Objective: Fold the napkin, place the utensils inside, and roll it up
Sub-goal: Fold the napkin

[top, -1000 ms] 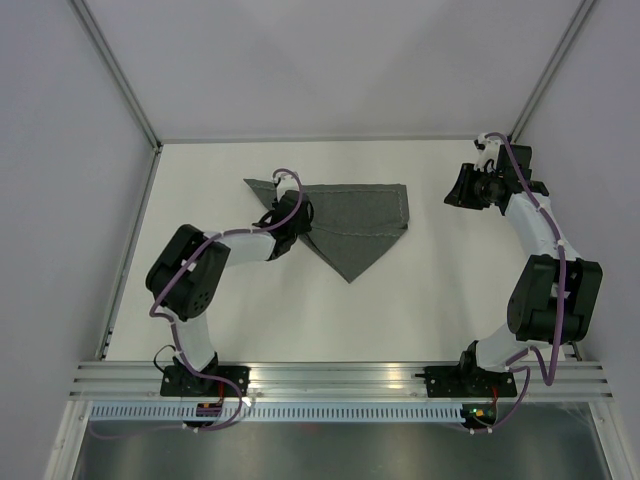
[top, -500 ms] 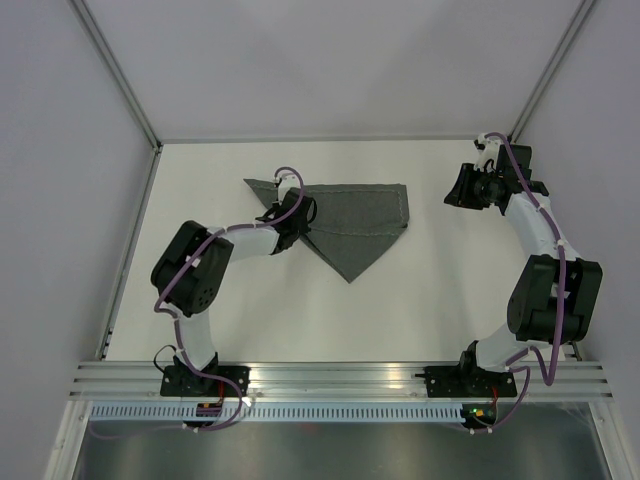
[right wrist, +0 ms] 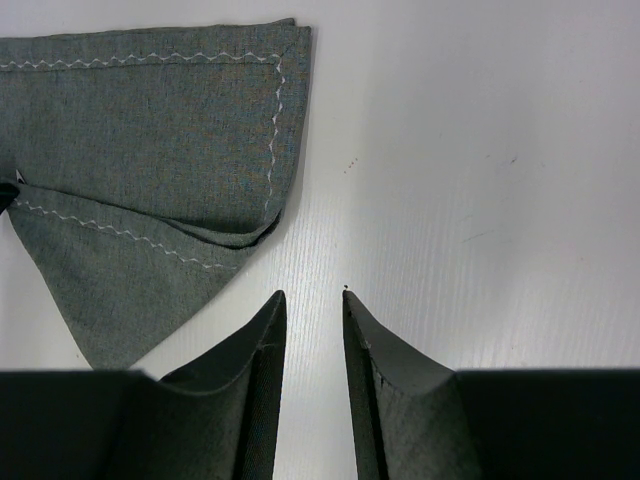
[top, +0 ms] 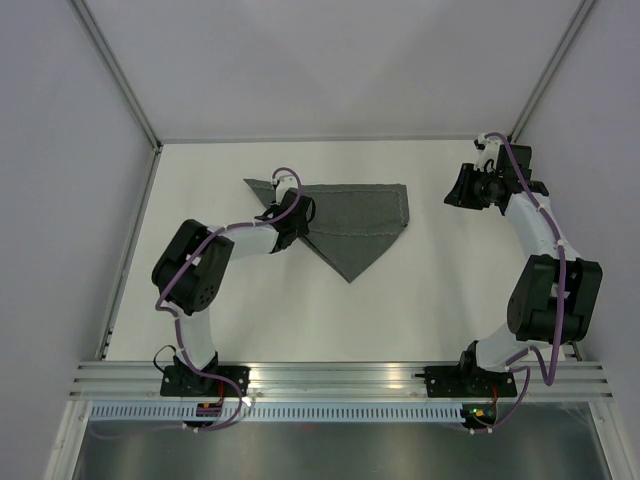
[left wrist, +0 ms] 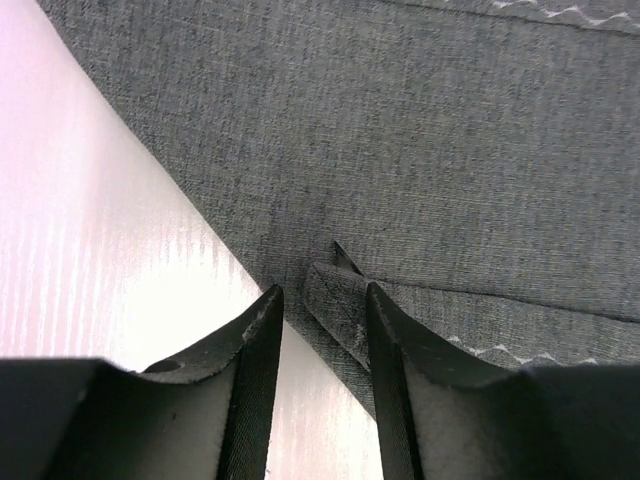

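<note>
The folded dark grey napkin (top: 355, 225) lies on the worktop (top: 400, 300). The left gripper (left wrist: 320, 290) has narrowly parted jaws astride a fold on the napkin's left part. The right gripper (right wrist: 312, 295), jaws narrow and empty, hangs right of the napkin.

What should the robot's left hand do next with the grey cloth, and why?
Probably close the left gripper on the folded flap of the napkin. Its fingers stand apart on either side of that flap's corner, so a pinch could lift it for the next fold. The right gripper is open over the table, off the cloth.
</note>
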`<state>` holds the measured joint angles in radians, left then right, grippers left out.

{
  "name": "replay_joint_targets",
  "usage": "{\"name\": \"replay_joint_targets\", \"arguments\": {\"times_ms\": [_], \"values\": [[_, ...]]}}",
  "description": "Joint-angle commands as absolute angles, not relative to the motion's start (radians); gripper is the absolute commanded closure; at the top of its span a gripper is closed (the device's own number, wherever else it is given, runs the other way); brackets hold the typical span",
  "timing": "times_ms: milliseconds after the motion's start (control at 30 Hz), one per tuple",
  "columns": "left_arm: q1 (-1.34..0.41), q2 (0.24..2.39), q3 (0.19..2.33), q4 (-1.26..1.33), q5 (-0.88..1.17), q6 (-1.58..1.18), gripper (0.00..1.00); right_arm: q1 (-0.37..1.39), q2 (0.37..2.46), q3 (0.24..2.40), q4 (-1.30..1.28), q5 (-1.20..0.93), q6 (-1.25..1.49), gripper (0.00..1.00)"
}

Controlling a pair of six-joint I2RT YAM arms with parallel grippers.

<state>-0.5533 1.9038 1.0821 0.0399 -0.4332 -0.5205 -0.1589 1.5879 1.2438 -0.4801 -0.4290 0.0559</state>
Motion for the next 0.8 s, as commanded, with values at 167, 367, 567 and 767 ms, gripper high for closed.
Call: {"name": "replay_joint_targets", "arguments": {"times_ms": [167,367,567,767], "values": [[-0.520,1.807,1.144,0.081,-0.370,-0.529,0.50,-0.150,1.589,1.243,-0.476,-0.436,0.055,0.65],[-0.399,1.805,1.164,0.051,-0.282,-0.584,0.45,-0.149,1.592,1.246,-0.477,-0.436,0.057,0.65],[-0.238,1.838,1.163,0.067,-0.120,-0.655,0.37,-0.147,1.595,1.246,-0.477,-0.437,0.057,0.65],[-0.118,1.910,1.193,0.109,-0.012,-0.706,0.35,-0.143,1.603,1.250,-0.477,-0.436,0.055,0.65]]}}
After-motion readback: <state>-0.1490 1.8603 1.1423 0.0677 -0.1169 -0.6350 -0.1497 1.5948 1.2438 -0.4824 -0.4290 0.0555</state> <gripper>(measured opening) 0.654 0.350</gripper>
